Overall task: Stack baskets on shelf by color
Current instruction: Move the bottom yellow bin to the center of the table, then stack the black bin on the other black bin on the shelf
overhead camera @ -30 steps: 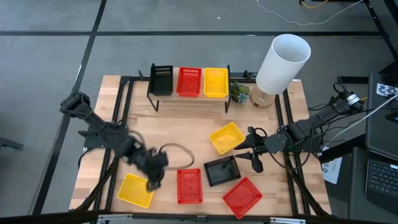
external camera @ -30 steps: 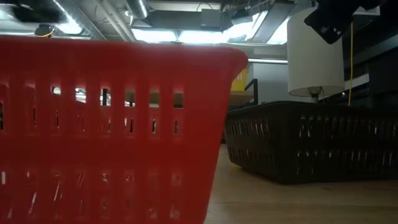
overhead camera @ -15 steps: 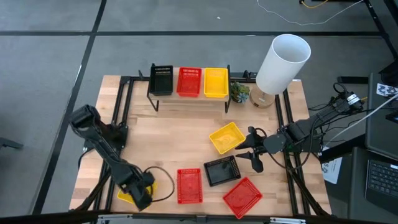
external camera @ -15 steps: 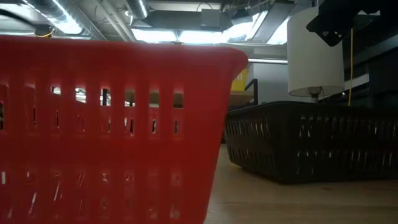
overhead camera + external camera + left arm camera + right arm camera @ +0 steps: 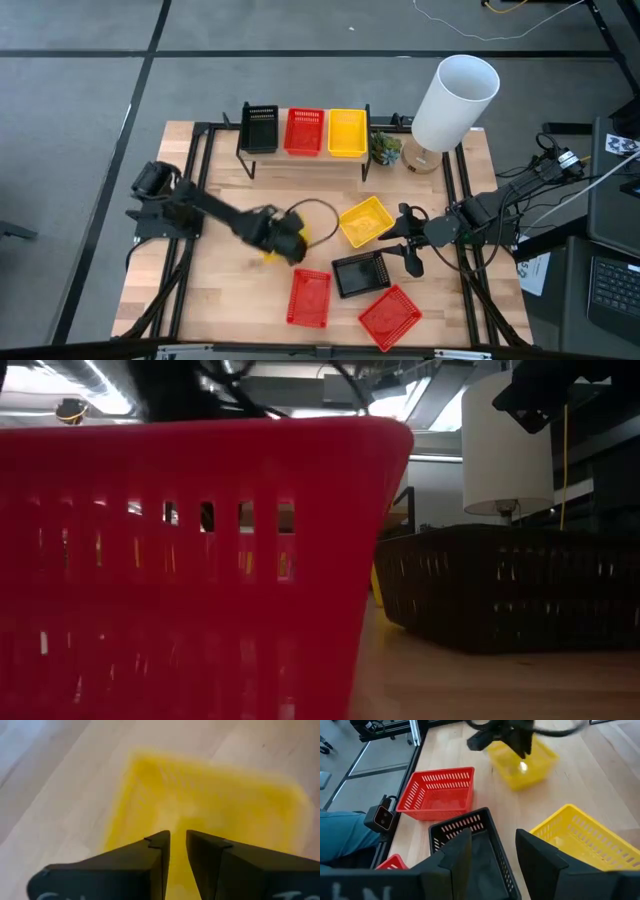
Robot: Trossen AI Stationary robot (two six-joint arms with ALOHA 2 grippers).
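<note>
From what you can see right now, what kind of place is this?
Probably a robotics lab or workshop: a wooden table on a black metal frame with two robot arms, loose cables on grey floor, and exposed ceiling lights.

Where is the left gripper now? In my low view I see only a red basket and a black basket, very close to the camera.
Observer: The left gripper is over the middle of the table, shut on the rim of a yellow basket.
Operator: And the right gripper, does it hold something?
Observer: No. The right gripper is open and empty, just over the black basket you see.
Operator: What is on the shelf?
Observer: The shelf carries three single baskets in a row: black, red, yellow.
</note>
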